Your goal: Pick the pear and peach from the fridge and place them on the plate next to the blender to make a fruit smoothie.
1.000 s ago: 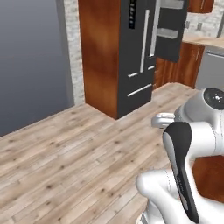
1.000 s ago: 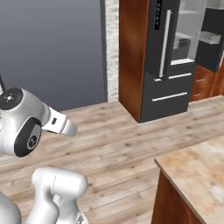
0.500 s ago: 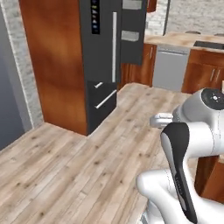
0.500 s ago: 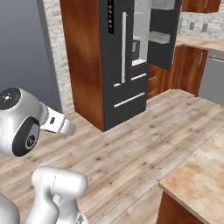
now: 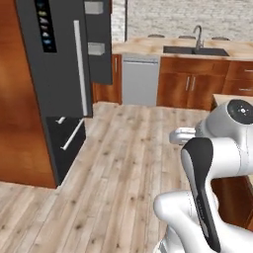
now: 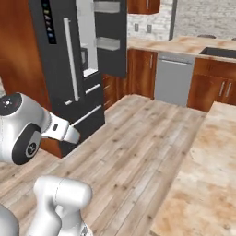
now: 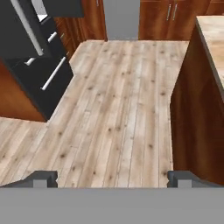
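You see the fridge (image 6: pixel 69 69) at the left, tall, black and glossy, with long silver bar handles and one upper door swung open. The gripper (image 7: pixel 111 177) hangs released over pale wooden floor planks (image 5: pixel 123 163), holding nothing.

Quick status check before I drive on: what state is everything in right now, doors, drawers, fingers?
fridge: right upper door swung open, left upper door shut
fridge lower drawers: shut
gripper: fingers spread wide, nothing between them, pointing down at the wooden floor
dishwasher: door shut
base cabinets: doors shut
sink: no water seen running from the tap
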